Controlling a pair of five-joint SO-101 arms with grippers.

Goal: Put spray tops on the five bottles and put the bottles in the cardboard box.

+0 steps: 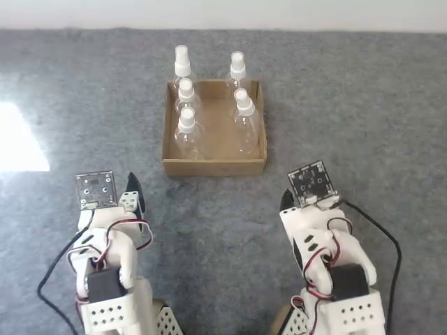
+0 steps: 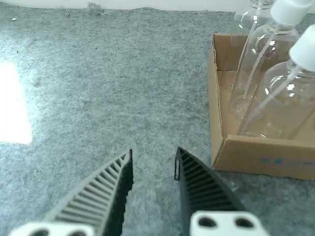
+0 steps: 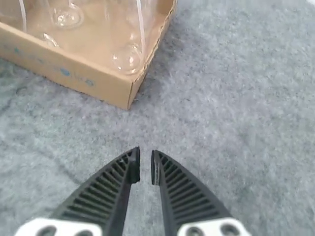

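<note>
The cardboard box (image 1: 213, 167) sits mid-table and holds five clear bottles with white spray tops: three down the left side and two on the right (image 1: 244, 112). Two of the capped bottles (image 1: 181, 63) (image 1: 237, 68) stand at the back of the box. My left gripper (image 1: 133, 192) (image 2: 153, 152) hovers low, short of the box's near left corner (image 2: 256, 155), slightly open and empty. Short of the near right corner (image 3: 74, 73), my right gripper (image 1: 286, 201) (image 3: 145, 152) is shut on nothing.
Grey carpet (image 1: 349, 105) covers the table, with free room on both sides of the box. A bright patch of light (image 1: 21, 146) lies at the left edge. Cables (image 1: 380, 230) trail beside the arm bases.
</note>
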